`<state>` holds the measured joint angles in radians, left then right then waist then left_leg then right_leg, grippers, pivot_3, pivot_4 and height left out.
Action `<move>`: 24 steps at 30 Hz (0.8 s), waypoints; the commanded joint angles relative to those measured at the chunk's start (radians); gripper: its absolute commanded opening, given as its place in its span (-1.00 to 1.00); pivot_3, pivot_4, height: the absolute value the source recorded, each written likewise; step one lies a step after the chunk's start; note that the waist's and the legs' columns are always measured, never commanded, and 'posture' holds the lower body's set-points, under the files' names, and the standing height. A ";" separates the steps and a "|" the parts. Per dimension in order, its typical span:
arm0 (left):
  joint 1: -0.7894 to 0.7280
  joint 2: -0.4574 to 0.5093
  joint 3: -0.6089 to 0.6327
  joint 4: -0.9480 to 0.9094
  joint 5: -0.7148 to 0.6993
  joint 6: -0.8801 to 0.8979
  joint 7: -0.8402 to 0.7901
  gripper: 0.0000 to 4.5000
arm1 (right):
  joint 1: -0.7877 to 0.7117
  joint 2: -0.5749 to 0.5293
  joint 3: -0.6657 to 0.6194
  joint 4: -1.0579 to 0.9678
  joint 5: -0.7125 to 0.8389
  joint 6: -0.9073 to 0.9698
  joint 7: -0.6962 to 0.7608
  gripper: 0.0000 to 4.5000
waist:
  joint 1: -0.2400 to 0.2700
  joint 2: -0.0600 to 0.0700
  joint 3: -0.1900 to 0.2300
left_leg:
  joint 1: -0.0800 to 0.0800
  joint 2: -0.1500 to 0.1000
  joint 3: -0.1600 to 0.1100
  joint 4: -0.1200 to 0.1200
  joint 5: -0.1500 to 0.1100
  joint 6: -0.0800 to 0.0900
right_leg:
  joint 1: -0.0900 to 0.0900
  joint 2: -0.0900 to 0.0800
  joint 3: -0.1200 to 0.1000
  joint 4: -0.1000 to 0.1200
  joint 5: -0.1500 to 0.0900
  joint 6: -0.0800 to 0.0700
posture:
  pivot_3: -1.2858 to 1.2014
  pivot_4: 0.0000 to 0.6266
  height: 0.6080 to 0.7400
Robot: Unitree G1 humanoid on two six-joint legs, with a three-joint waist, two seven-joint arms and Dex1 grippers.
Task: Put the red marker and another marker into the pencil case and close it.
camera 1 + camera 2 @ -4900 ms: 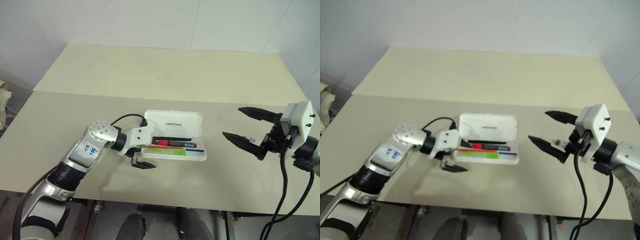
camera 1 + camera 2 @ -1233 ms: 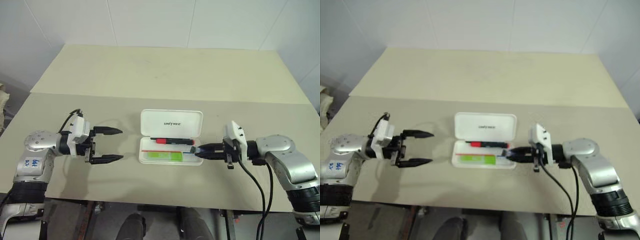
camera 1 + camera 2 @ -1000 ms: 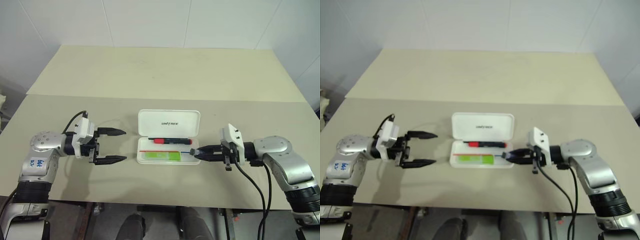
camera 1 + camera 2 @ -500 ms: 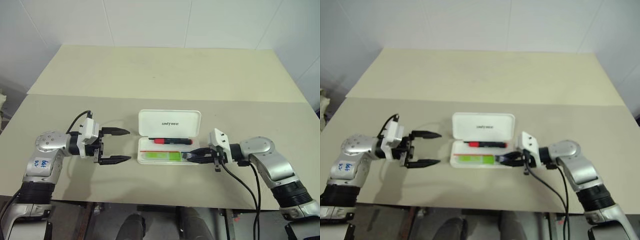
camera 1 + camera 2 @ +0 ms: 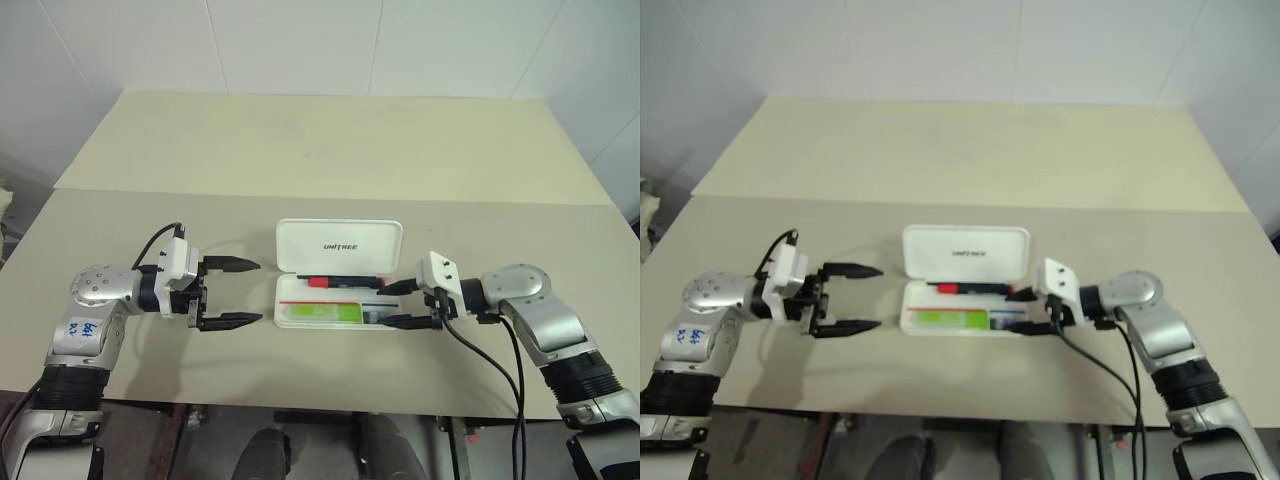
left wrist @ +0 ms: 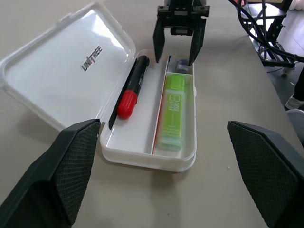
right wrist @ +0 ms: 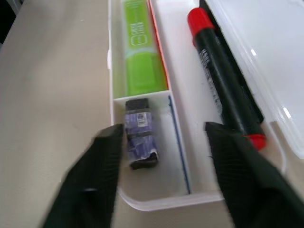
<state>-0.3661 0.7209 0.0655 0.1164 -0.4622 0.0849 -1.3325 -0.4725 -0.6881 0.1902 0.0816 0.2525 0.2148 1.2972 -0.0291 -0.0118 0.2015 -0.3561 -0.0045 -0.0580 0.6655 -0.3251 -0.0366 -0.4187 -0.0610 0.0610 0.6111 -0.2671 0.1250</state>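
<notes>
Case [image 5: 338,248] lies open on the desk [image 5: 320,160], lid up; the lid carries dark "UNITREE" lettering. Red marker [image 6: 132,88] lies in the tray compartment next to the lid, red cap toward the left gripper's side. Green highlighter [image 6: 173,111] lies in the front compartment, with a printed label too small to read. A small dark purple-labelled item [image 7: 139,132] sits in the end pocket beside the highlighter. Right gripper [image 5: 402,304] is at the case's right end, jaws released and straddling that pocket, grasping nothing. Left gripper [image 5: 236,292] hovers left of the case, apart from it, jaws released and empty.
</notes>
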 commanded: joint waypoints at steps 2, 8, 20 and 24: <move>-0.010 -0.003 0.007 -0.014 0.003 -0.019 0.001 1.00 | -0.041 -0.003 -0.030 -0.057 0.039 0.014 0.016 0.96 | 0.000 0.000 0.000 | 0.000 0.000 0.000 -0.001 0.000 0.000 | 0.000 0.000 0.000 0.000 0.000 0.000 | 0.03 -0.52 1.00; -0.010 -0.006 0.011 -0.009 -0.002 -0.021 0.000 1.00 | 0.010 -0.020 -0.142 -0.194 0.156 0.078 -0.031 0.98 | 0.003 0.000 0.000 | -0.001 0.000 0.000 -0.001 0.000 0.000 | 0.000 -0.001 0.000 -0.002 0.000 0.000 | 0.03 -0.52 1.00; -0.006 -0.004 0.057 0.023 -0.026 -0.025 0.008 0.73 | 0.290 -0.175 -0.398 -0.238 0.193 0.080 -0.069 1.00 | 0.006 0.000 0.000 | -0.002 0.000 0.000 -0.001 0.000 0.000 | 0.000 -0.001 -0.001 -0.003 0.000 0.000 | 0.03 -0.52 1.00; -0.015 -0.005 0.083 0.057 -0.014 -0.041 0.025 0.11 | 0.321 -0.190 -0.467 -0.237 0.208 0.081 -0.084 1.00 | -0.002 0.000 0.000 | 0.001 0.000 0.002 -0.001 0.000 0.000 | 0.000 0.000 0.002 0.000 0.000 0.000 | 0.03 -0.52 1.00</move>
<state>-0.3769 0.7110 0.1132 0.1691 -0.4671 0.0639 -1.3164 -0.1541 -0.8582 -0.2271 -0.1407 0.4317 0.3048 1.2210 -0.0314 -0.0122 0.2017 -0.3552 -0.0044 -0.0563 0.6645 -0.3251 -0.0361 -0.4187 -0.0603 0.0625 0.6114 -0.2671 0.1249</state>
